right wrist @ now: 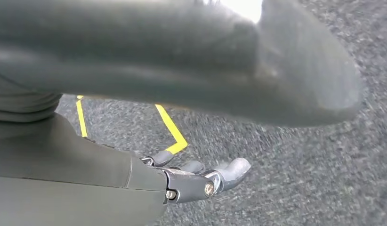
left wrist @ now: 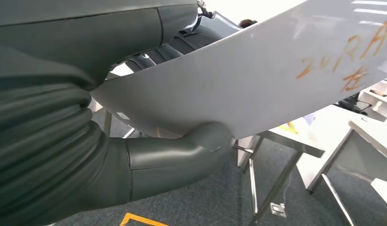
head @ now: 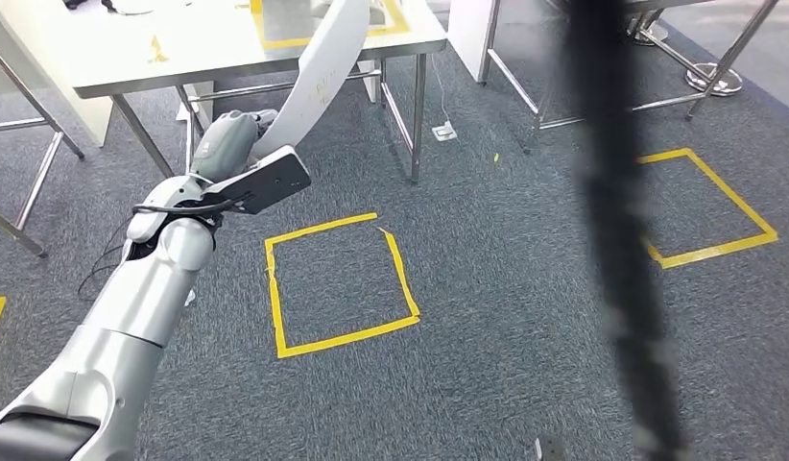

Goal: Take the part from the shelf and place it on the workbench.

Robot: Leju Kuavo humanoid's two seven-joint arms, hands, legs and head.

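Observation:
My left hand [head: 232, 139] holds a long curved white panel, the part [head: 325, 67], which rises up and to the right over the edge of the white workbench [head: 179, 48]. In the left wrist view the grey thumb [left wrist: 208, 139] presses against the part's [left wrist: 257, 80] lower edge, and orange handwriting marks its surface. My right hand [right wrist: 191, 181] hangs over the grey carpet with its fingers loosely apart and nothing in them.
The workbench stands on metal legs [head: 417, 115] with a yellow tape rectangle on its top. Yellow tape squares [head: 338, 283] [head: 707, 206] mark the carpet. A dark blurred vertical strip [head: 616, 230] crosses the head view at the right. More table frames stand at the back right.

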